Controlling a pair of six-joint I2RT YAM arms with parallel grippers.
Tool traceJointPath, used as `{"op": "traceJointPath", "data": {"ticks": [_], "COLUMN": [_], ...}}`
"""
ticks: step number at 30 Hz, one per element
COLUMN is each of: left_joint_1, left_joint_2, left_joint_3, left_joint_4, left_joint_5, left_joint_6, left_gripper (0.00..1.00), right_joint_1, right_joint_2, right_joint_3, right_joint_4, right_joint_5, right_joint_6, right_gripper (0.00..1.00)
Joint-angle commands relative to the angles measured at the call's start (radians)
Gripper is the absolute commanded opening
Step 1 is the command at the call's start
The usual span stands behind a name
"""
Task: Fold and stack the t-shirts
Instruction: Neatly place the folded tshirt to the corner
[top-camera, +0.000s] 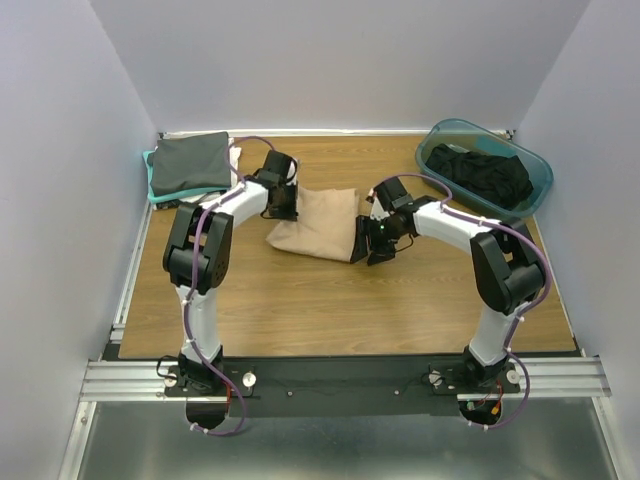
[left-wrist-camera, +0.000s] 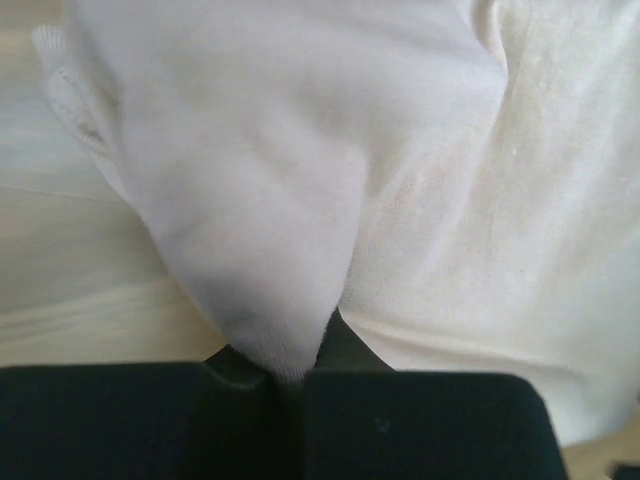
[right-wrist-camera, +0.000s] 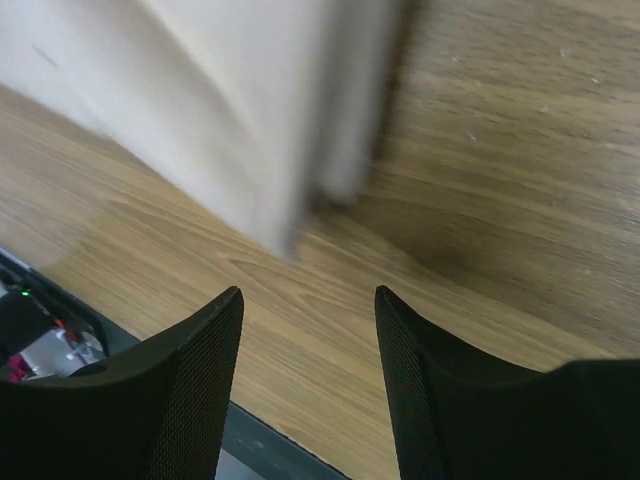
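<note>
Folding the tan shirt (top-camera: 318, 224), which lies mid-surface (top-camera: 330, 300).
My left hand (left-wrist-camera: 290, 372) is clenched on a pinch of its cloth. My right hand (right-wrist-camera: 310, 340) hangs released beside its right edge.

centre of table (top-camera: 330, 310): 1 t-shirt (top-camera: 318, 222), left gripper (top-camera: 281, 206) at its left edge, right gripper (top-camera: 363, 246) at its right edge | far-left corner: stack of t-shirts (top-camera: 190, 163) | far-right corner: tub (top-camera: 470, 125), cloth (top-camera: 488, 175) inside

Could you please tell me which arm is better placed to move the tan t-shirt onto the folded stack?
Left, probably: the left gripper is shut on the tan t-shirt and nearer the folded stack; the right gripper is open, holding nothing.
</note>
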Motion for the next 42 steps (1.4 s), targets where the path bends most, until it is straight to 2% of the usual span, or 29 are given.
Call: {"op": "traceJointPath", "data": {"ticks": [1,9,15,20,27,42], "left_joint_1": [0.046,0.098,0.124,0.154,0.207,0.336], "left_joint_2": [0.059,0.148,0.201,0.237,0.301,0.224], "left_joint_3": [0.151,0.446,0.609,0.757,0.981,1.047], "left_joint_4": [-0.256,-0.402,-0.473,-0.533,-0.599,-0.517], "left_joint_5": [-0.3,-0.468,-0.519,-0.504,-0.396,-0.114], "left_joint_6": [0.155,0.253,0.31,0.335,0.377,0.413], "left_gripper": [0.0,0.0,0.0,0.0,0.0,0.0], "right_joint_1": [0.004,0.004,0.002,0.004,0.004,0.004], "right_joint_2": [-0.027,-0.018,-0.015,-0.013,-0.003,-0.023], "right_joint_3": [-0.027,-0.042,-0.053,-0.058,-0.065,-0.093], "right_joint_4": [-0.057,-0.061,-0.061,-0.06,-0.06,-0.06], "right_joint_5": [0.044,0.008,0.003,-0.014,-0.032,-0.038], "right_joint_6": [-0.048,-0.07,-0.081,-0.074,-0.074,-0.058], "right_gripper": [0.63,0.63,0.63,0.63,0.63,0.63]}}
